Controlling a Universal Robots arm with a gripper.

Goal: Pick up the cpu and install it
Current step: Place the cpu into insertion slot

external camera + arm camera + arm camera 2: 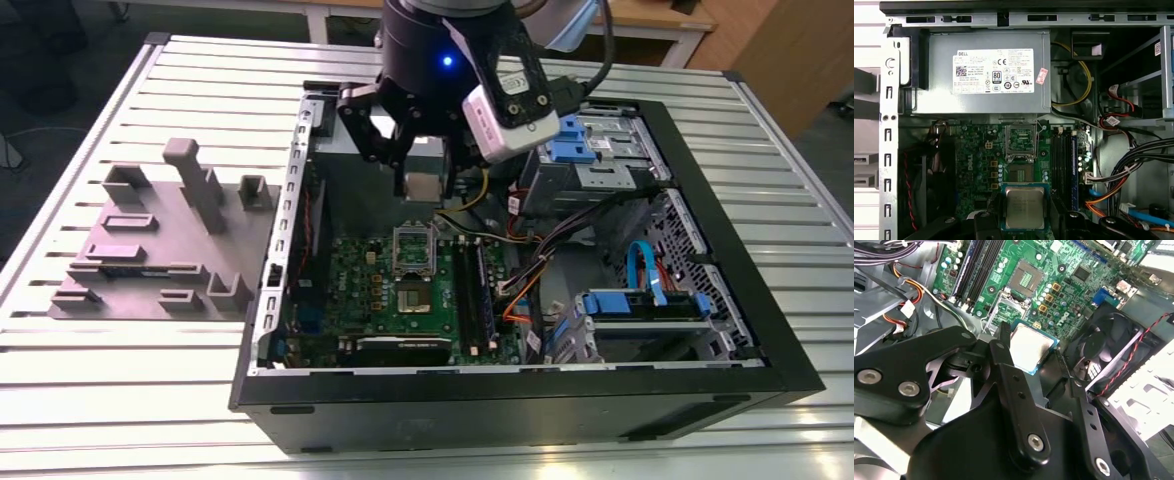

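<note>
The cpu (420,186) is a small silver-grey square with a blue rim, and my gripper (420,190) is shut on it. It hangs inside the open computer case (534,395), above the green motherboard (360,290). In both wrist views the cpu (1031,347) (1024,207) sits between the black fingers (1001,347), metal top towards the cameras. Below it the socket (1020,173) lies bare, with its shiny frame (1020,140) swung up. In the exterior view the socket (414,297) is a little nearer the case's front than the gripper.
A grey power supply (984,75) with a white label fills the case's far end. Memory slots (1064,165) and loose cables (534,260) flank the socket. Drive bays with blue tabs (641,300) stand at the exterior view's right. A grey fixture block (160,240) rests on the slatted table (134,400).
</note>
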